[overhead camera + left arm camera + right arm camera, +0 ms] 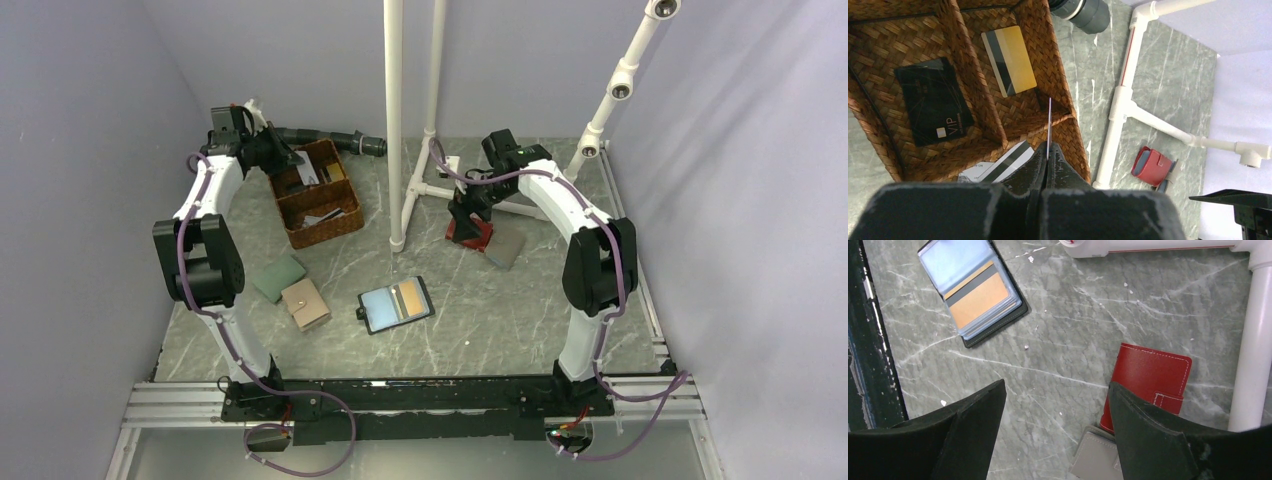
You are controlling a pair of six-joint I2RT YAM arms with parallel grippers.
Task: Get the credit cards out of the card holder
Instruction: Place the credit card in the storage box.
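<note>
Our left gripper (1048,155) is clamped on one thin card (1049,122), edge-on above the wicker basket (1064,95). Four cards lie in the basket: a dark card (934,100), a yellow card, a striped card and a whitish card. The open card holder (396,305) lies mid-table, with one orange card (979,301) inside. Our right gripper (1055,387) hangs with its jaws apart over two wallets, a red wallet (1153,377) and a grey wallet (1095,459).

Bright, even light; soft shadows

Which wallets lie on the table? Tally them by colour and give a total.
Red wallet: 1
Grey wallet: 1
Green wallet: 1
Beige wallet: 1
Black-edged card holder, blue and tan inside: 1
Total: 5
</note>
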